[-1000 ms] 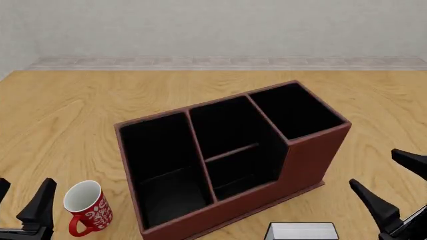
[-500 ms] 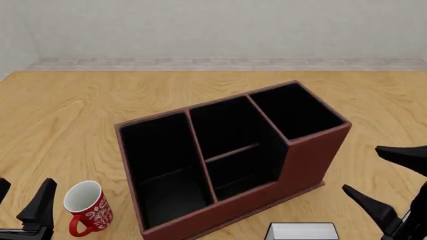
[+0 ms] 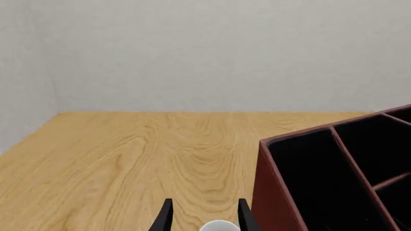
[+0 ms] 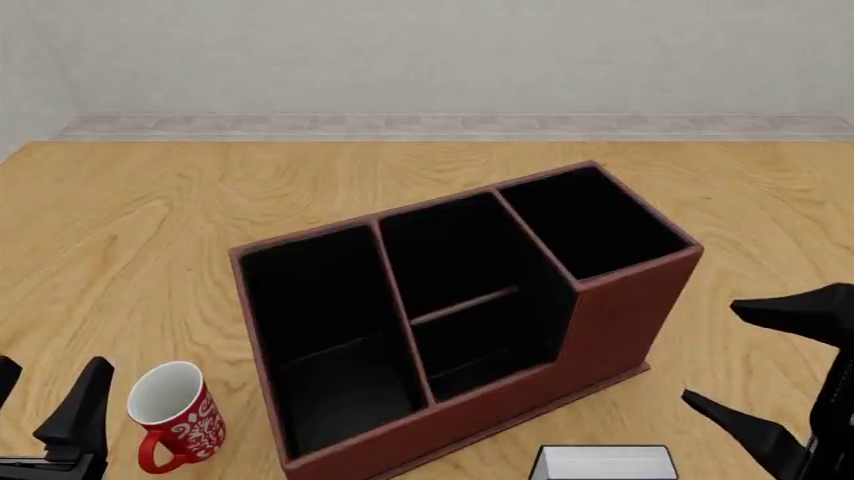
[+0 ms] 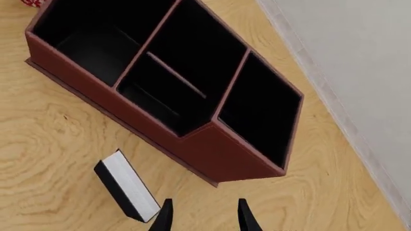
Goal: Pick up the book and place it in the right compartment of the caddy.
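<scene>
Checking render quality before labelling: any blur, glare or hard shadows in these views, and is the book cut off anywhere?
Front view: sharp, flat light, no glare; the book is cropped by the bottom edge. Right wrist view: sharp and tilted; book whole, faint shadow beside the caddy. Left wrist view: sharp, no book in it.

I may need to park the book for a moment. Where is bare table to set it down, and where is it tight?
Bare wood lies beyond the caddy up to the wall, and on its left, past the mug. The near edge is crowded: the book sits close to the caddy's front wall with the right gripper beside it.
</scene>
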